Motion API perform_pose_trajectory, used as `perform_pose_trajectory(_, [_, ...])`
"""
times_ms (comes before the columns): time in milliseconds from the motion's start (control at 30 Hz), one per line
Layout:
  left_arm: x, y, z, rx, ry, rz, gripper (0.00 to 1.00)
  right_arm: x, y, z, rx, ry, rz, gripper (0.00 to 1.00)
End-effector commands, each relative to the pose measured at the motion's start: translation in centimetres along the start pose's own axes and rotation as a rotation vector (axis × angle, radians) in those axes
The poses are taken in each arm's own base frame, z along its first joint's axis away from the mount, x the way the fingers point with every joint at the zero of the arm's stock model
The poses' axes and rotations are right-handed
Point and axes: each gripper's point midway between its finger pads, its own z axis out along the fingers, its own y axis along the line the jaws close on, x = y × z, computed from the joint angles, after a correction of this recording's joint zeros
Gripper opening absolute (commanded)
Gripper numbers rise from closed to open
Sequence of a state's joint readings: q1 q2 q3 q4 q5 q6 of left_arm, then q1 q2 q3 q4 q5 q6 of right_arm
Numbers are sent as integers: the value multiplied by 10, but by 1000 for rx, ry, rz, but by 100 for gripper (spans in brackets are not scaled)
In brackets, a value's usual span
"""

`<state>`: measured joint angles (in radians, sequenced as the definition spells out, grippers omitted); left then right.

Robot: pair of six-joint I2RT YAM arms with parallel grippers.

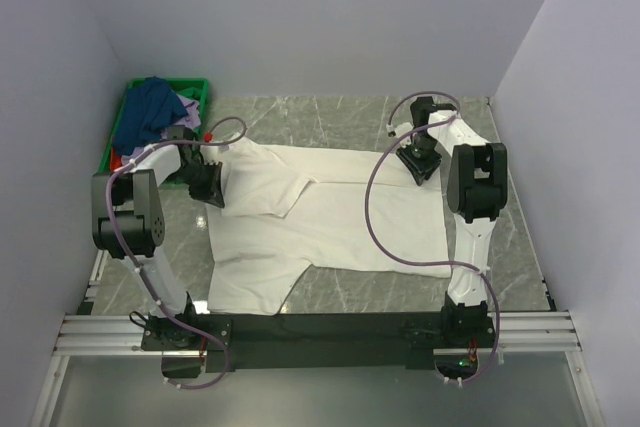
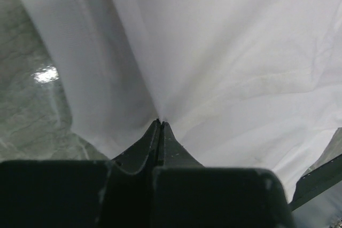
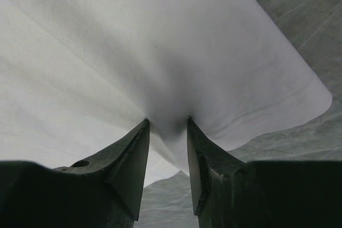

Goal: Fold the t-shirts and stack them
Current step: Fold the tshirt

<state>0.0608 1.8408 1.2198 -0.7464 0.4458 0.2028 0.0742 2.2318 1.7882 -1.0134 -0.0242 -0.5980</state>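
While the white t-shirt [image 1: 330, 217] lies spread mid-frame on the worktop [image 1: 400, 112], the left gripper [image 2: 161, 126] is clenched on its cloth; the right gripper [image 3: 166, 126] straddles a bunched fold, grasp unclear. A blue t-shirt [image 1: 150, 112] sits in the crate [image 1: 200, 83], upper left.

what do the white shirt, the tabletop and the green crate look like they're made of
White t-shirt: soft matte cloth, probably cotton knit; it creases and drapes. Tabletop: grey-green with veins, marble look, glossy from the glare spot; stone or laminate, can't tell. Green crate: rigid straight rim, even colour, probably plastic.
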Motion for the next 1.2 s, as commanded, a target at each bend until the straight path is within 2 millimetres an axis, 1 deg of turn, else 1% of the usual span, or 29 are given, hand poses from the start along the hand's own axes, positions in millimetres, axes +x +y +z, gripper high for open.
perform_pose_trajectory(0, [-3, 12, -9, -53, 0, 27, 1, -5, -5, 3, 19, 12, 3, 41])
perform_pose_trajectory(67, [-4, 19, -5, -72, 3, 15, 1, -5, -4, 3, 17, 14, 2, 41])
perform_pose_trajectory(167, [-14, 21, -5, -78, -22, 17, 2, -4, -3, 2, 15, 17, -7, 41])
perform_pose_trajectory(233, [-22, 19, -9, -74, -39, 29, 3, -3, -3, -2, 18, 12, -12, 41])
perform_pose_trajectory(333, [-25, 19, -15, -79, -56, 77, 1, -4, -3, -9, 29, -5, -21, 41])
perform_pose_trajectory(467, [-10, 9, -17, -29, -16, 121, 1, -9, -6, -18, 38, -25, -15, 40])
perform_pose_trajectory(600, [-4, 2, -20, -4, -14, 129, 1, -17, -9, -25, 41, -50, -10, 40])
perform_pose_trajectory(767, [4, -7, -23, 29, 1, 113, 1, -16, -9, -22, 37, -40, -12, 40])
perform_pose_trajectory(800, [10, -8, -23, 31, 11, 106, 1, -15, -9, -21, 36, -37, -12, 40])
perform_pose_trajectory(967, [29, -24, -29, 82, 32, 69, 1, -14, -8, -20, 36, -37, -16, 40])
perform_pose_trajectory(1000, [36, -26, -27, 88, 45, 59, 1, -14, -8, -20, 38, -39, -16, 40])
perform_pose_trajectory(1100, [49, -28, -27, 90, 59, 47, 1, -14, -8, -19, 37, -40, -18, 40])
perform_pose_trajectory(1167, [52, -28, -25, 85, 62, 42, 1, -14, -8, -18, 34, -38, -18, 40])
